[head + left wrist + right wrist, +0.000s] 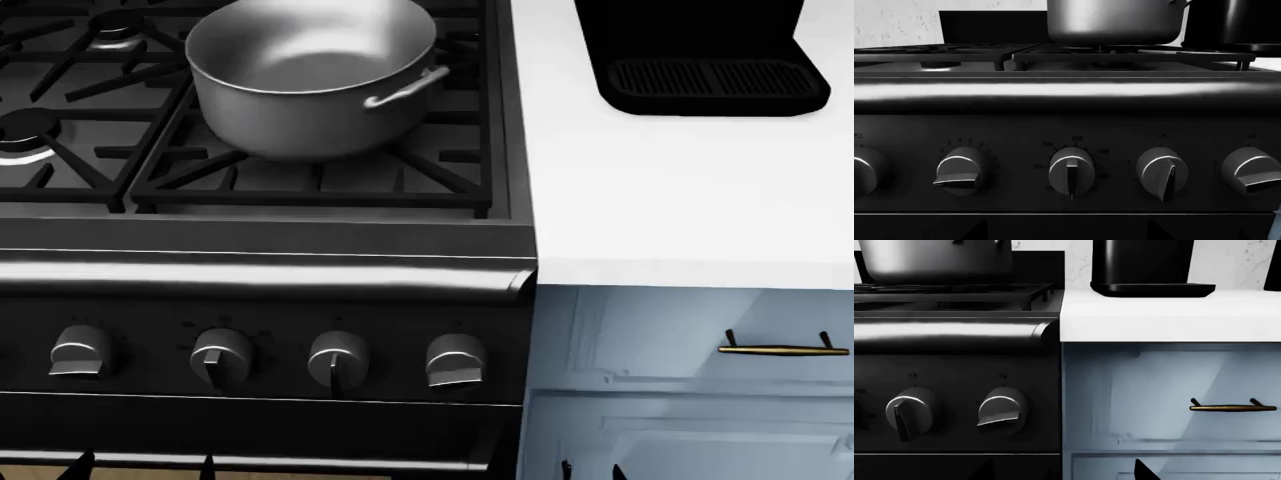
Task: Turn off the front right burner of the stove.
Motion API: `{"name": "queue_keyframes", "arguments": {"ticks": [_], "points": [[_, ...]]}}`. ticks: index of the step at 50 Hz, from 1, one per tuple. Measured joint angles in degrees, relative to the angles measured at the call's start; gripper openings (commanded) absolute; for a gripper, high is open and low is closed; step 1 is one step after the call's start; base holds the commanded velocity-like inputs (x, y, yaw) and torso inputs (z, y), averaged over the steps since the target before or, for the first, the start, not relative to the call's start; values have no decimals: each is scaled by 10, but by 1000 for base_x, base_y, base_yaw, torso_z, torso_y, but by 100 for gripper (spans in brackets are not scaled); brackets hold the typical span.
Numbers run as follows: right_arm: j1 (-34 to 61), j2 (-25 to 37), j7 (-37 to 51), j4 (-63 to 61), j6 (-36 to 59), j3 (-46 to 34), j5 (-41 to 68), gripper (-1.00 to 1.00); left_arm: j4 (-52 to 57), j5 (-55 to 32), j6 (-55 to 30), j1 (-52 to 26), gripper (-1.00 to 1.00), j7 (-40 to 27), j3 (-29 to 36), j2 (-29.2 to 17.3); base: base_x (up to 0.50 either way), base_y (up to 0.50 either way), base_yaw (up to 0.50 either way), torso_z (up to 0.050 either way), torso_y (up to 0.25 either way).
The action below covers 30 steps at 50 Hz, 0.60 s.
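Observation:
The stove (267,255) fills the left of the head view. The front right burner's grate (400,180) carries a steel pot (314,75) that hides the burner head. Several silvery knobs line the front panel. The rightmost knob (457,358) has its handle turned sideways; it also shows in the right wrist view (1002,410) and the left wrist view (1252,172). The knob beside it (338,358) points down. My left gripper (144,468) is open, low before the oven panel (1069,231). My right gripper (594,470) is open before the blue cabinet, below and right of the rightmost knob (1066,471).
A white counter (667,200) lies right of the stove, with a black appliance (701,60) at the back. Below it is a blue drawer front with a brass handle (785,348). A steel rail (267,280) juts out above the knobs.

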<state>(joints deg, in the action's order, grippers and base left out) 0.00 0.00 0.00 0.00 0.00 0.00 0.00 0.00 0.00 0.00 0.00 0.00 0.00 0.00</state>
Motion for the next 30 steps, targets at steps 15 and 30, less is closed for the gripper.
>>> {"name": "queue_keyframes", "arguments": {"ticks": [15, 30], "points": [[-2, 19, 25, -15, 1, -19, 10, 100, 28, -10, -2, 10, 100, -22, 20, -19, 0, 0, 0, 0, 0], [1, 38, 51, -31, 4, -40, 7, 100, 85, -17, 0, 32, 100, -48, 32, -38, 0, 232, 0, 0, 0]]}}
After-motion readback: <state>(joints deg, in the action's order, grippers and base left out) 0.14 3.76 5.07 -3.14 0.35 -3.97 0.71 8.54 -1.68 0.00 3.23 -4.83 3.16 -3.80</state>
